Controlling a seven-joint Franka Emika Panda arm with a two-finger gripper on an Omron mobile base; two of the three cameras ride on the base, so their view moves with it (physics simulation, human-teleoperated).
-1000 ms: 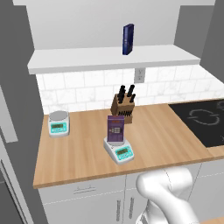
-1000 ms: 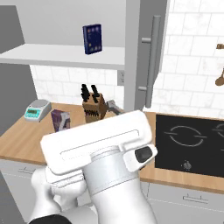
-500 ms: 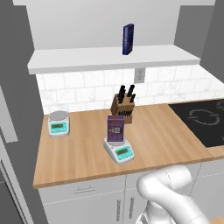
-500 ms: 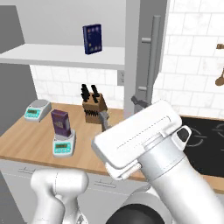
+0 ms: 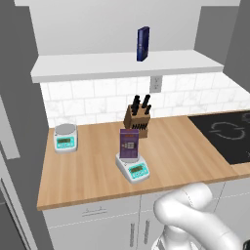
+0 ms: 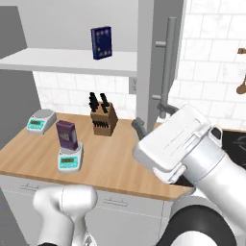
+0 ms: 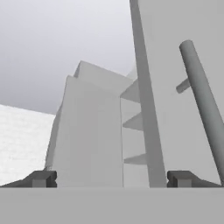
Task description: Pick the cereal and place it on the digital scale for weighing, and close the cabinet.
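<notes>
Already the cereal [image 5: 129, 145] stands on the digital scale [image 5: 133, 169]; the gripper [image 7: 111, 178] is spread wide, released, facing the cabinet [image 6: 154, 62] door.

The cereal [image 5: 129, 145], a tall, slim dark purple box with a small pale label on its front, is positioned upright on the round platter of the digital scale [image 5: 133, 168]. The digital scale, white-grey with a teal display, is set askew near the front edge of the counter [image 5: 88, 180], around its middle. The cabinet [image 6: 156, 57], light grey, is open; its white shelf is exposed, and a long vertical silver bar handle is mounted on its right door.
</notes>
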